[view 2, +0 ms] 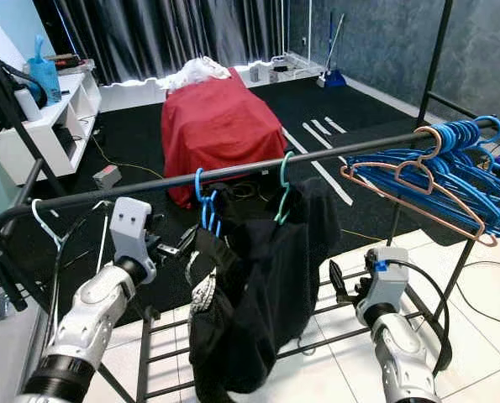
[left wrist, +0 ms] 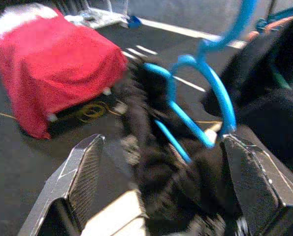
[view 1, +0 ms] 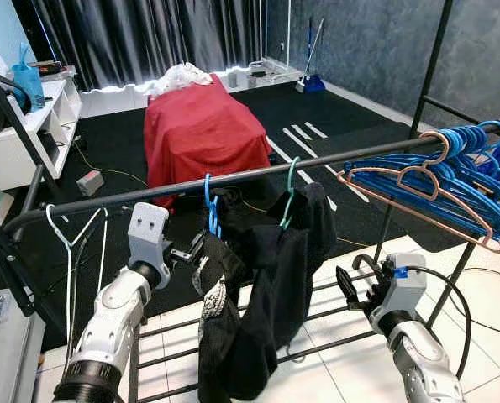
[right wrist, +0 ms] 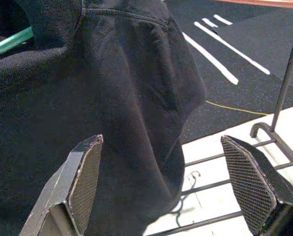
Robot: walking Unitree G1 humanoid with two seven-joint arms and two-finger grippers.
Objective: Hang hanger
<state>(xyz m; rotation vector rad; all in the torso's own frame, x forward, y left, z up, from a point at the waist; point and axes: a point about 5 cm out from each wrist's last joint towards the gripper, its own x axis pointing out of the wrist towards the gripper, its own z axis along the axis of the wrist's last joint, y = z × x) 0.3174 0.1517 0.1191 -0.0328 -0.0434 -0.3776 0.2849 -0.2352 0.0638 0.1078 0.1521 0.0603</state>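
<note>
The blue hanger (view 1: 210, 206) is thin plastic with a curved hook. Its hook is over the black rail (view 1: 233, 179), near the middle of the rack. A black cloth (view 1: 233, 336) with some white print hangs down from it. In the left wrist view the hanger looks blurry, with its blue loops lying against the dark cloth.

Just beside it hangs a green hanger (view 1: 289, 197), also hooked on the rail. It holds a black top (view 1: 304, 243) that touches the first cloth.

The left gripper (view 1: 192, 249) is right next to the blue hanger, at the edge of the black cloth. Its 2 fingers (left wrist: 82, 182) are spread wide, with the hanger and cloth between them, and they are not pressing on either.

The right gripper (view 1: 350, 290) is lower down, near the black top but apart from it. Its 2 fingers (right wrist: 84, 182) are spread wide too, with nothing held.

At the right end of the rail, many blue hangers (view 1: 451, 180) hang in a bunch, with 1 pink hanger (view 1: 418, 197) in front. Near the left end hangs a white wire hanger (view 1: 73, 243).

Behind the rack a red cover (view 1: 201, 130) lies over a low box shape on the black carpet (view 1: 115, 147). A white shelf (view 1: 31, 126) stands at the left. Under the rack are white tiles (view 1: 342, 361).
</note>
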